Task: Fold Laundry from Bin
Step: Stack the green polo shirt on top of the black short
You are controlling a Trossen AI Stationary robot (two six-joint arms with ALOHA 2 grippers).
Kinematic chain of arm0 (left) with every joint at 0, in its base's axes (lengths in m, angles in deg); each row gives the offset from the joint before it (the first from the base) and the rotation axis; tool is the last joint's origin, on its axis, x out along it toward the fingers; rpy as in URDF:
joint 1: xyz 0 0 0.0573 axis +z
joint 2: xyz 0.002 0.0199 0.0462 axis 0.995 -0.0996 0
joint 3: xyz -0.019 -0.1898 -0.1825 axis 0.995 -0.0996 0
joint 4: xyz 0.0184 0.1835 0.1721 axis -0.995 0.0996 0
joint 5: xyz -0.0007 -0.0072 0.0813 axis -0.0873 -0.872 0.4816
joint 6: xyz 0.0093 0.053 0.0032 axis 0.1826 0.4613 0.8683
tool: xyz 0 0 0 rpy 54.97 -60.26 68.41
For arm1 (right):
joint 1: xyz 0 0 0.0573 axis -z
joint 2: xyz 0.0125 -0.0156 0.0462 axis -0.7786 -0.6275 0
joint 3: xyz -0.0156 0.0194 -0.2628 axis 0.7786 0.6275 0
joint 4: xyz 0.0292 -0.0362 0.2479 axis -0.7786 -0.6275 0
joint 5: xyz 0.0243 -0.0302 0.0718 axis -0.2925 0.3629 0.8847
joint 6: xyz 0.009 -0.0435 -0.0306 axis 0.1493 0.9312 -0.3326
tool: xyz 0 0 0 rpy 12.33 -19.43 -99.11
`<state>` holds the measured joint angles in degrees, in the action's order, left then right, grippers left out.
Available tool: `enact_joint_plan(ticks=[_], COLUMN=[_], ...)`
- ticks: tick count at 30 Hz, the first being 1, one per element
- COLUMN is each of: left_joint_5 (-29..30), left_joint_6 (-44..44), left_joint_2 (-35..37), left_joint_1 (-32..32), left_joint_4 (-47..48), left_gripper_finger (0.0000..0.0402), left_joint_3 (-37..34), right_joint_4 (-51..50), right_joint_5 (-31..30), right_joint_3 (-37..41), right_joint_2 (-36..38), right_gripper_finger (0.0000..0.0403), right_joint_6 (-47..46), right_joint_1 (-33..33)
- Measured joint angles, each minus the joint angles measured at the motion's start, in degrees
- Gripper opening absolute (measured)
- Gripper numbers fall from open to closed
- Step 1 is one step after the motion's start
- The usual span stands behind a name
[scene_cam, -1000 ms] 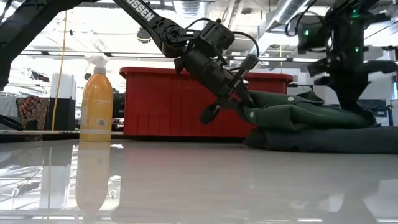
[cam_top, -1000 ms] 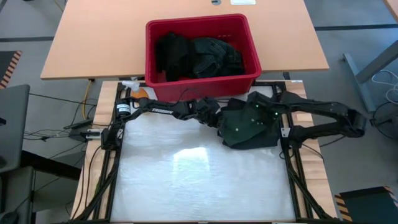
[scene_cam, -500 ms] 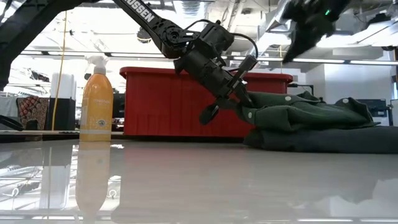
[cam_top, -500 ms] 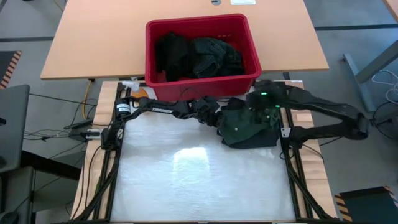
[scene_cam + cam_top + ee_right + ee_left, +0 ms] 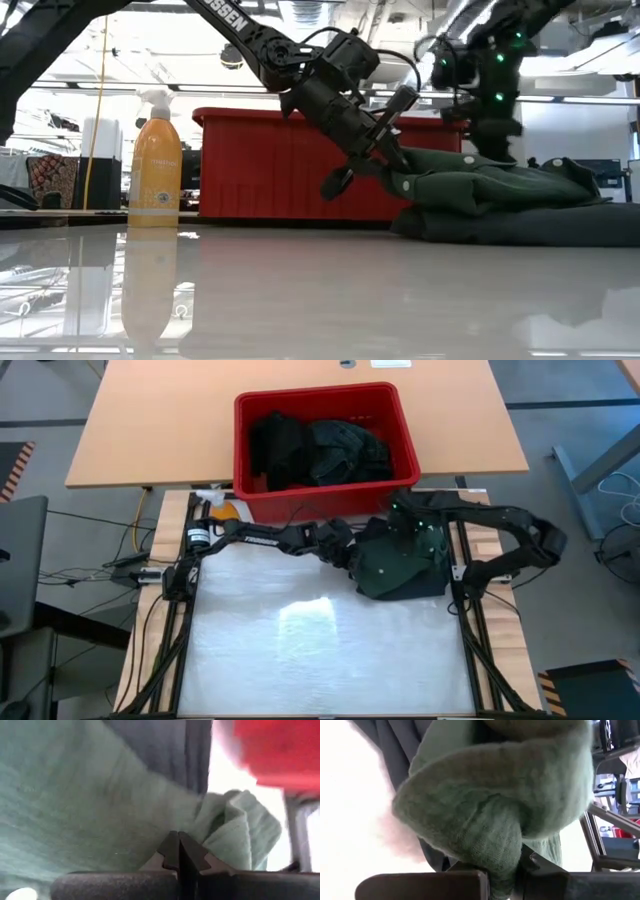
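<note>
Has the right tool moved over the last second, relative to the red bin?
Yes. In the high view the right tool has shifted from beside the green shirt toward the red bin, and now hangs shut over the shirt's far edge.

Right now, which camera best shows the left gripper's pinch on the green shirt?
The left wrist view: the left gripper is shut on a fold of the green shirt, cloth pinched between its fingers. The low view shows the grip side-on at the shirt's edge. The high view shows only the arm meeting the shirt; the right wrist view misses it.
</note>
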<state>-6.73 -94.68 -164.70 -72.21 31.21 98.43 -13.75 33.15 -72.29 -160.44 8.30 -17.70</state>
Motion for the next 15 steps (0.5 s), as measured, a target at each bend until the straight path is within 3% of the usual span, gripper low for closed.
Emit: enact_joint_plan(ticks=[7,15], left_joint_5=[0.76,-2.25], left_joint_6=[-0.06,-1.97], left_joint_2=[0.0,0.0], left_joint_1=[-0.48,0.64], left_joint_4=[-0.59,-5.36], left_gripper_finger=[0.0013,0.0013], left_joint_3=[0.0,0.02], right_joint_4=[-1.27,-4.47], right_joint_5=[-1.33,-17.6], right_joint_3=[12.21,7.49], right_joint_2=[9.73,21.48], right_gripper_finger=[0.0017,0.0017], right_joint_6=[-3.99,-16.1], right_joint_1=[3.68,5.19])
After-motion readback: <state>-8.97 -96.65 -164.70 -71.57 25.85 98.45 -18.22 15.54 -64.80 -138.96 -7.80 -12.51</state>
